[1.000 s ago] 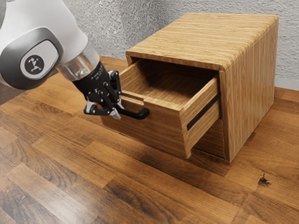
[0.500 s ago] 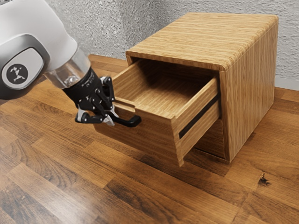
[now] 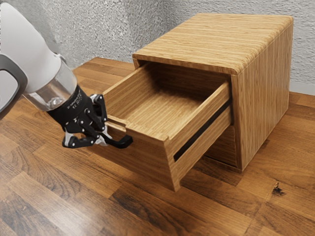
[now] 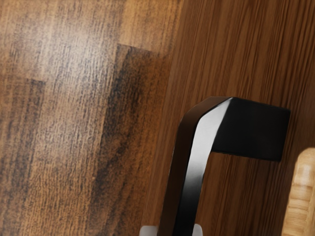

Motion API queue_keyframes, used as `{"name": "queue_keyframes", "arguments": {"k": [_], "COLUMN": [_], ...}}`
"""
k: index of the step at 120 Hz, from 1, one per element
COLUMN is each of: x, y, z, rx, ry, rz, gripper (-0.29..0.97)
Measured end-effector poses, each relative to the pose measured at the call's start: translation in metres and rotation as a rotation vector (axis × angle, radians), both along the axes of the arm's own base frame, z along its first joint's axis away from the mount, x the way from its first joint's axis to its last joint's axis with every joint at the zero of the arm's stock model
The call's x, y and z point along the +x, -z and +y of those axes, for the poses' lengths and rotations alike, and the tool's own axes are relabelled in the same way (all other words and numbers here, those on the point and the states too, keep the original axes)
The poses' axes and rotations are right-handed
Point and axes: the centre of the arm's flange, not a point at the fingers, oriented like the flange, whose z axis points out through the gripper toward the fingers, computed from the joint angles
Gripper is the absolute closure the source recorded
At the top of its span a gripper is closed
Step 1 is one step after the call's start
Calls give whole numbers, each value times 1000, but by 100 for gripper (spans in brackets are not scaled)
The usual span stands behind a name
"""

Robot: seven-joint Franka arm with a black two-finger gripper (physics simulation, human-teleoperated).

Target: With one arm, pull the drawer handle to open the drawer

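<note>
The drawer stands well out of the wooden cabinet. Most of its bare inside lies exposed in front of the cabinet's mouth, and a black runner shows along its side. The pincer is closed on the black drawer handle, which sits on the front panel, the part farthest from the cabinet. In the wrist view the handle runs down between the pale finger pads. I judge the opening largely done. At most a short further pull away from the cabinet, above the desk, is left, and then letting go.
</note>
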Motion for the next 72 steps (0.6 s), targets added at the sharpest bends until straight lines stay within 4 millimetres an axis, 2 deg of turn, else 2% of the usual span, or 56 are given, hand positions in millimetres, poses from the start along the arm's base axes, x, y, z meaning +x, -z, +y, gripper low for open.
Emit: {"name": "queue_keyframes", "arguments": {"k": [56,72], "x": [-15,-17], "y": [6,4], "z": [-8,-17], "rx": [5,14], "ry": [1,12], "rz": [1,-14], "gripper": [78,71]}}
